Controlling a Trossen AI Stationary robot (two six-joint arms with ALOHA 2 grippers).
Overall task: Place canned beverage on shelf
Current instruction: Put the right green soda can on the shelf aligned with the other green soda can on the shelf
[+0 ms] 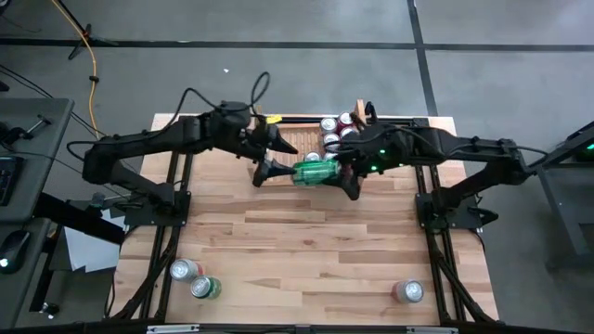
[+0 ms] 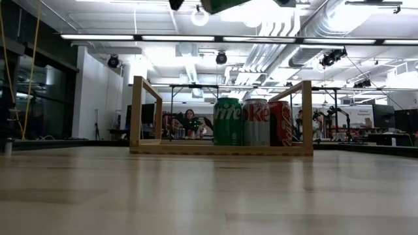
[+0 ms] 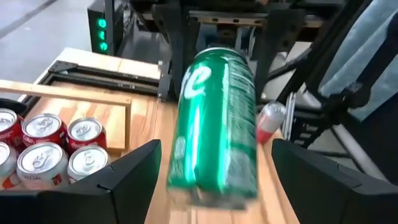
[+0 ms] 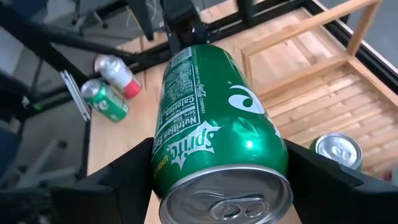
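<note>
Just above centre in the high view, the green can (image 1: pixel 316 172) hangs sideways, pinched in the right gripper (image 1: pixel 345 173); the left gripper (image 1: pixel 264 160) gapes beside it. Tilted like that, it could topple on the shelf (image 1: pixel 299 141) or knock the cans (image 1: pixel 334 133) there.

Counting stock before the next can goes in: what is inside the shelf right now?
The shelf holds upright cans bunched at its right end; its left part shows bare slats. The right gripper and the green can it holds cover part, so no full count.
</note>
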